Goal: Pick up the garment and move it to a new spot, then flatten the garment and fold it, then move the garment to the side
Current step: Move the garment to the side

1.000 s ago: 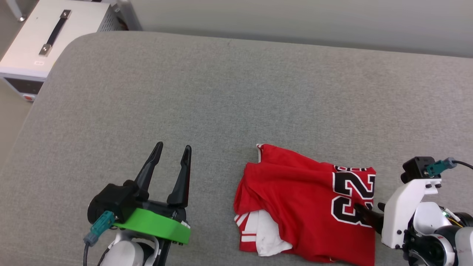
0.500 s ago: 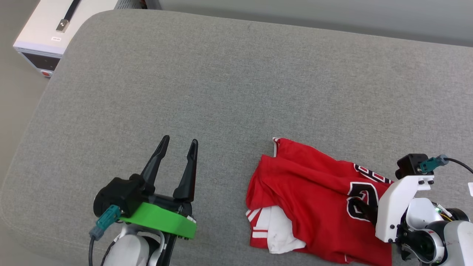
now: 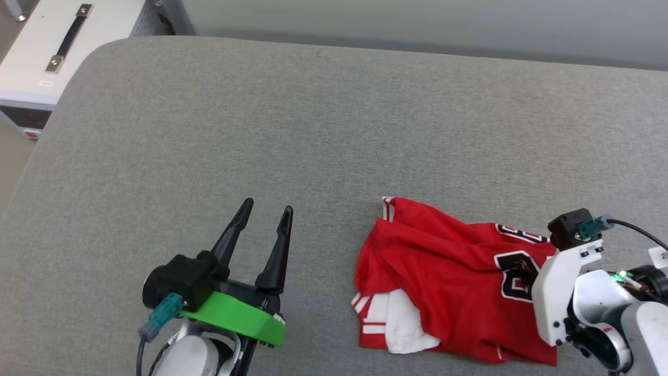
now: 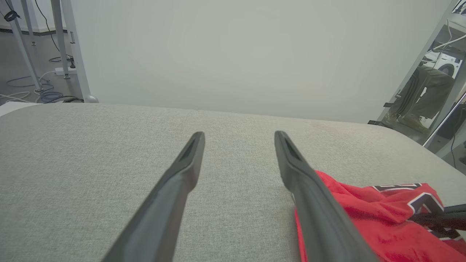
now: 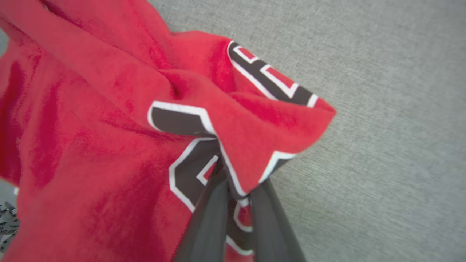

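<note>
The garment (image 3: 443,271) is a red jersey with white sleeve parts and black white-outlined numerals, lying crumpled on the grey cushion at the lower right. My right gripper (image 3: 523,267) is shut on a fold of it at the numerals. In the right wrist view the two dark fingers (image 5: 214,207) pinch the garment (image 5: 109,127), and the fabric bunches up over the gripper (image 5: 233,174). My left gripper (image 3: 269,205) hovers open to the left of the jersey with nothing between its fingers. Its wrist view shows the gripper (image 4: 239,134) spread wide, with the garment (image 4: 364,211) at its right.
The grey cushioned surface (image 3: 313,130) stretches wide behind and to the left, with a rounded edge on the left. A white box with a black handle (image 3: 47,47) stands beyond the far-left corner. A person's legs (image 4: 418,94) show at the far right.
My right gripper has shut on the garment at the numerals, and the fabric there has bunched and risen. The head camera has shifted. The left gripper stays open.
</note>
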Robot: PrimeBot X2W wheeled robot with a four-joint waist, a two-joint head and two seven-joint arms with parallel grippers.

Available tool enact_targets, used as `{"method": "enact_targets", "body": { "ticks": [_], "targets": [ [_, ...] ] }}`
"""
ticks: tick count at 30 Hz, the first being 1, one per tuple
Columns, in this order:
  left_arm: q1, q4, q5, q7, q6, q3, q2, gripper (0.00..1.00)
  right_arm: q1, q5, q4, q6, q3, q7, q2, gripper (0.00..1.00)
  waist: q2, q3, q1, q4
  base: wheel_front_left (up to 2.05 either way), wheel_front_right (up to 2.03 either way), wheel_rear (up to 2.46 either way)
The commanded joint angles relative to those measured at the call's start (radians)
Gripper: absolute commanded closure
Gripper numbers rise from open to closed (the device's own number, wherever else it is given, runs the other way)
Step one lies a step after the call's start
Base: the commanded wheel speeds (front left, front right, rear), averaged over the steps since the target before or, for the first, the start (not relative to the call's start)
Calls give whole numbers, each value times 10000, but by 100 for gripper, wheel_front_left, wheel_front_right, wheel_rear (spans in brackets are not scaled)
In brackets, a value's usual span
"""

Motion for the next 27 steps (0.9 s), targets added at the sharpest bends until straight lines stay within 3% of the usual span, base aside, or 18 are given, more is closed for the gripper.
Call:
{"method": "enact_targets", "body": {
  "ticks": [1,10,14,22,27],
  "targets": [
    [-35,-28,-47,-57,-29,-63,44,0,-203,-135,-160,-19,134,-122,-405,100,0,-154,0,-581,0,0,0],
    [-261,-22,-31,-57,-29,-1055,130,0,-624,-263,-858,-19,1477,-953,-3614,100,0,215,0,-2193,0,0,0],
    [-655,30,39,-57,-29,-1712,185,0,-1059,-103,-629,-19,2227,-2201,-5359,100,0,743,0,-2904,0,0,0],
    [-1653,-87,283,-57,-29,-2609,340,0,-1785,-48,814,-19,2491,-4220,-6723,100,0,2060,0,-3378,0,0,0],
    [-2431,-384,526,-57,-29,-2901,504,0,-2709,-400,2460,-19,1885,-5576,-6852,100,0,3129,0,-3522,0,0,0]
  ]
}}
